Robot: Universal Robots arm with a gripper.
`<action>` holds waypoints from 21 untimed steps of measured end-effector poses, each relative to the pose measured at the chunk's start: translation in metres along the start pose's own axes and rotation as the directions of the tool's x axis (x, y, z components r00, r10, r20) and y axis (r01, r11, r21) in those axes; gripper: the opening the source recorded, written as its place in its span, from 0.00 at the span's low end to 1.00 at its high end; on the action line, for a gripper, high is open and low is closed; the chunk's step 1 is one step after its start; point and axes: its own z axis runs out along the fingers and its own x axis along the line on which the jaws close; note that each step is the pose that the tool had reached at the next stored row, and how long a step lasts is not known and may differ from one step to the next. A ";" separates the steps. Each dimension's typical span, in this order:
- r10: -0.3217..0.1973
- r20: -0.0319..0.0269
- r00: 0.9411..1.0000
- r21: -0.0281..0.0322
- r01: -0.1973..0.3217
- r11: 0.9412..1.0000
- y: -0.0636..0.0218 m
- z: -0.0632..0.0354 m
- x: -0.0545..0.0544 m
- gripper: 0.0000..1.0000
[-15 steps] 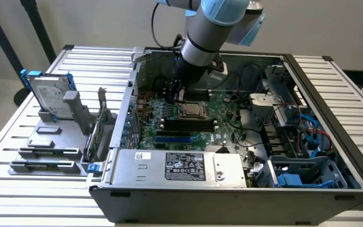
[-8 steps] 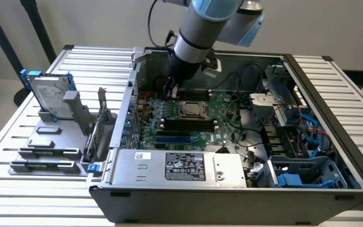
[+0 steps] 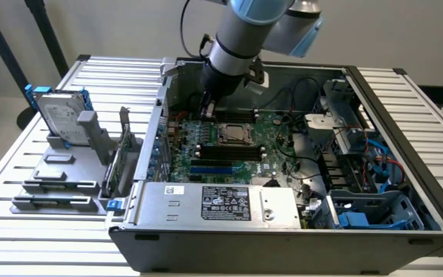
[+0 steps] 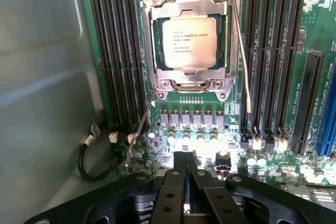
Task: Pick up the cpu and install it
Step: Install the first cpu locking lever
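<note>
The cpu [image 4: 189,42], a flat silver-grey square chip with printed text, lies in its socket on the green motherboard, with the metal socket frame [image 4: 185,1] folded down around it. Two thin wire levers [image 4: 242,66] stand beside the frame. In the exterior view the cpu [image 3: 235,134] sits mid-board inside the open computer case. My gripper [image 4: 184,163] hovers above the board just off one side of the socket, its black fingers pressed together with nothing between them. In the exterior view my gripper [image 3: 208,108] hangs inside the case near its back wall.
Black memory slots [image 4: 118,51] flank the socket on both sides. A silver power supply [image 3: 221,202] fills the case front, and a drive cage with blue parts [image 3: 368,213] is at the exterior view's right. A hard drive in a blue frame [image 3: 60,115] stands on a grey holder outside the case.
</note>
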 end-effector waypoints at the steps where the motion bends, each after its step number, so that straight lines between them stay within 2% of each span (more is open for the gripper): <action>1: 0.014 -0.005 1.000 -0.003 -0.014 1.000 0.0000 0.0000 0.000 0.11; 6: 0.091 -0.030 0.995 -0.016 -0.092 0.996 0.0000 0.0001 0.000 0.11; 10: 0.151 -0.050 0.987 -0.026 -0.152 0.988 0.0000 0.0001 0.000 0.11; 12: 0.174 -0.058 0.983 -0.029 -0.176 0.984 -0.0006 0.0002 0.000 0.11; 16: 0.197 -0.074 0.978 -0.030 -0.199 0.979 -0.0057 0.0017 -0.001 0.11; 18: 0.201 -0.087 0.976 -0.027 -0.204 0.979 -0.0097 0.0028 -0.001 0.11; 21: 0.205 -0.109 0.973 -0.024 -0.209 0.978 -0.0144 0.0042 -0.002 0.11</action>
